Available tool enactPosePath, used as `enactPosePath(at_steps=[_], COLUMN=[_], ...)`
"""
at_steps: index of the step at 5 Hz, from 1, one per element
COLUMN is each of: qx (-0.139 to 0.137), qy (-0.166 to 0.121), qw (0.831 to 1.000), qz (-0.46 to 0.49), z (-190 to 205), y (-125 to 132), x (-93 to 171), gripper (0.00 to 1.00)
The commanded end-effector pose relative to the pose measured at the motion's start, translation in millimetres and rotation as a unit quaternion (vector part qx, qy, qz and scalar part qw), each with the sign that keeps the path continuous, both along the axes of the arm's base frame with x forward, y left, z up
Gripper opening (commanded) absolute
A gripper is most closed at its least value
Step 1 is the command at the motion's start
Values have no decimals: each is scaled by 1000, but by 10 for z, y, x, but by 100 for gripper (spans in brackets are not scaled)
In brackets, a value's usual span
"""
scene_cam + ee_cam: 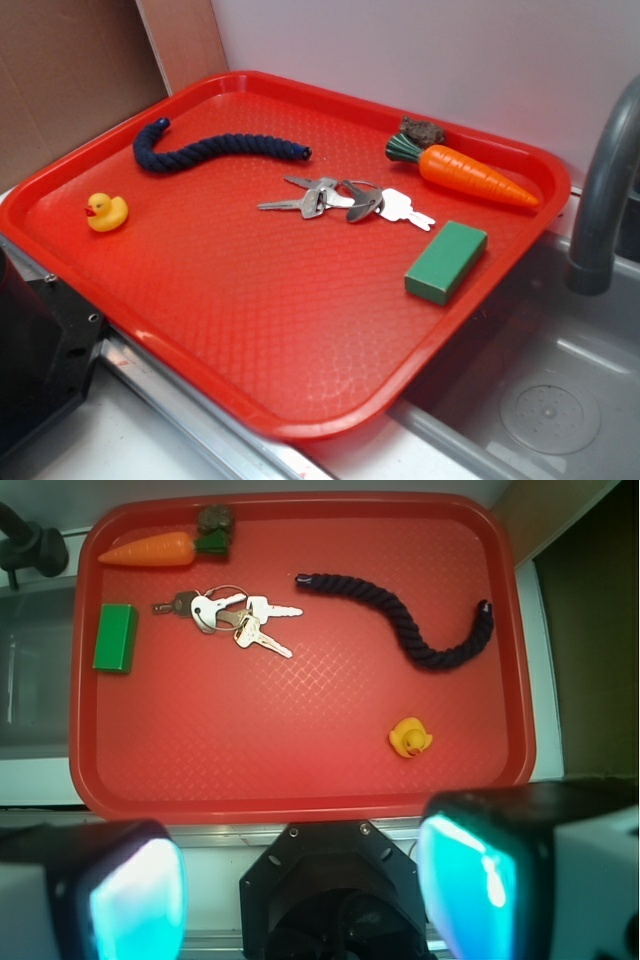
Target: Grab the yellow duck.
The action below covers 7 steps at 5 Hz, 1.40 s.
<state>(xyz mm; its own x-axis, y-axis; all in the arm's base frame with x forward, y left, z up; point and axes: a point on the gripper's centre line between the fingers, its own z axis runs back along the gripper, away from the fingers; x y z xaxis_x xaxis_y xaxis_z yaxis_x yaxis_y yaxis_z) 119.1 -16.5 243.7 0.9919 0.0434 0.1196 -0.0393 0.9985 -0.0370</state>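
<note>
— Saw the duck (106,212) anywhere?
— Sat alone on the red tray (300,330), near one edge, just past the end of the dark rope (215,152). Well apart from the keys (345,200), carrot (475,174) and green block (446,261).
— And the tool (300,885)?
— Hung released, fingers (135,895) spread wide, short of the tray, gripping nothing.

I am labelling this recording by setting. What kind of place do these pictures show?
Probably a kitchen-sink counter arranged as a test bench: a red plastic tray of assorted small items sits beside a steel sink basin with a grey curved faucet, and brown cardboard panels stand behind.
</note>
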Motion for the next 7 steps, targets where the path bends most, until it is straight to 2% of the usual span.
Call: enactPosePath(at_steps=[1,2,3,4,6,7], qx=[0,-12,9,16,29,12], qy=[0,-11,-18,-6,28,49], qw=[1000,998,992,988,991,993], qz=[0,61,121,151,127,106], z=[0,-500,-883,-1270,-1800,-2029], y=[0,443,786,1003,1219,1091], x=[0,57,145,213,174,229], gripper=[100,100,100,100,100,100])
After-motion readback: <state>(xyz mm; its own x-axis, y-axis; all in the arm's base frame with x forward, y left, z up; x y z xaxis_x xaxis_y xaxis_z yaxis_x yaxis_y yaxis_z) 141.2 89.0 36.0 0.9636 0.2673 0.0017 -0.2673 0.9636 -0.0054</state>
